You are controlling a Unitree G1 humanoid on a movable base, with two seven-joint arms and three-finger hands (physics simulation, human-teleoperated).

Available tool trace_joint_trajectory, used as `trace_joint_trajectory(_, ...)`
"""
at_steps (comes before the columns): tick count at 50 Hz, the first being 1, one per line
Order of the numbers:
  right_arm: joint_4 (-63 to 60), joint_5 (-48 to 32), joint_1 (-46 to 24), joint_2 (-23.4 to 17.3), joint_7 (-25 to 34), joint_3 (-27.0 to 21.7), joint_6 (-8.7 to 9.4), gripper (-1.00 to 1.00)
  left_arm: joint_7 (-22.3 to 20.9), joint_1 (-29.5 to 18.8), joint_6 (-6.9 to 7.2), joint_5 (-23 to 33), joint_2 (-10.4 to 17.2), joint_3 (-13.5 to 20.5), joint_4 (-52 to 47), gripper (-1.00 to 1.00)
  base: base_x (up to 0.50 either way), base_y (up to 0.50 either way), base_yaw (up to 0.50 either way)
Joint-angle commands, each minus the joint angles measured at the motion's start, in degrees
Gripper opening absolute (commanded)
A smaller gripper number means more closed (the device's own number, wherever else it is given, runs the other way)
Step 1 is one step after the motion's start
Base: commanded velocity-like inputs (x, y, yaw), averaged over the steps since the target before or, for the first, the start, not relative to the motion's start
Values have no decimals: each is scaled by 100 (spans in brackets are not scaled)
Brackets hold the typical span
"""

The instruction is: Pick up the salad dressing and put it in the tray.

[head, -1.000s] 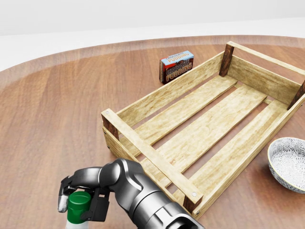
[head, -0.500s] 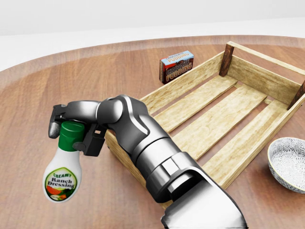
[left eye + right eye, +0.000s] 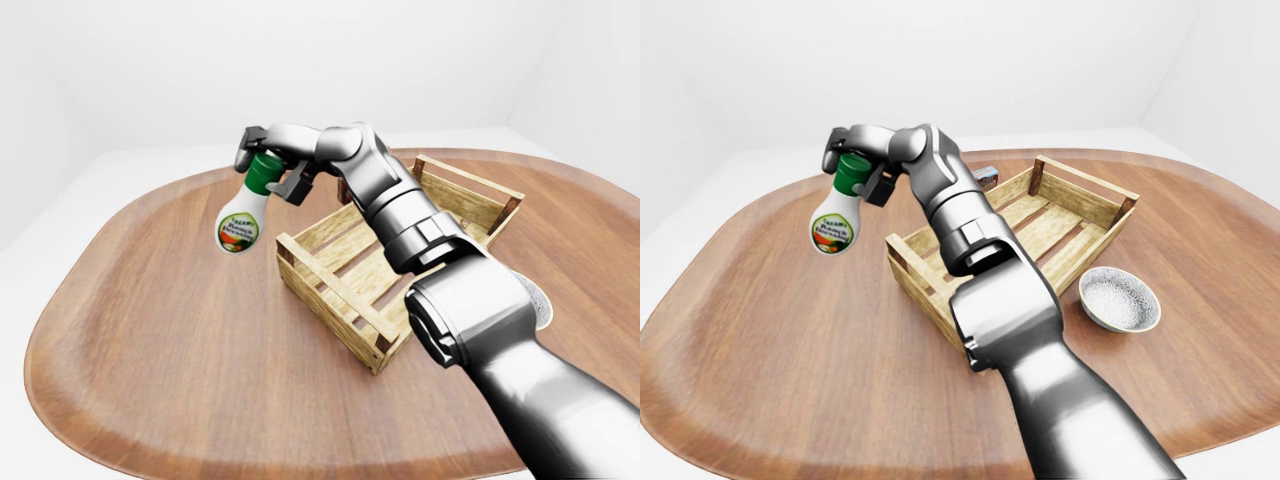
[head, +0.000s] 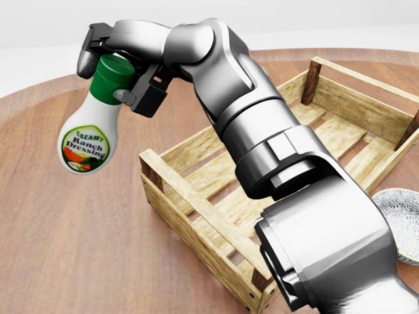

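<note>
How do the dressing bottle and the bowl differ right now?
The bottle hangs tilted in the air, gripped at its green cap by the right hand; the bowl rests on the table, untouched. The bottle is tall and narrow, the bowl low and wide. Both are outside the crate.

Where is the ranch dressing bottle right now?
In the head view's upper left, the ranch dressing bottle hangs by its green cap from the right hand, left of the wooden crate.

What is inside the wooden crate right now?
The crate shows only bare slats and gaps; nothing lies on the visible part. The arm covers its near-left portion, so that part is unseen.
</note>
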Motion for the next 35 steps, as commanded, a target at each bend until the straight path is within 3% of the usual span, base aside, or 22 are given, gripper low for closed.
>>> trace_joint_trajectory(1,137,-65,-269,-881,1,-273,0,-97,-18,-4,0,17,-7,-29,55,100,0,0,0)
trace_joint_trajectory(18,-514,-685,822,-2246,1,-456,0,-98,-13,16,0,44,-40,-26,-62,100,0,0,0)
trace_joint_trajectory(35,212,-1071,1387,-2689,1,-510,0,-97,-35,-16,0,90,-45,-75,12,100,0,0,0)
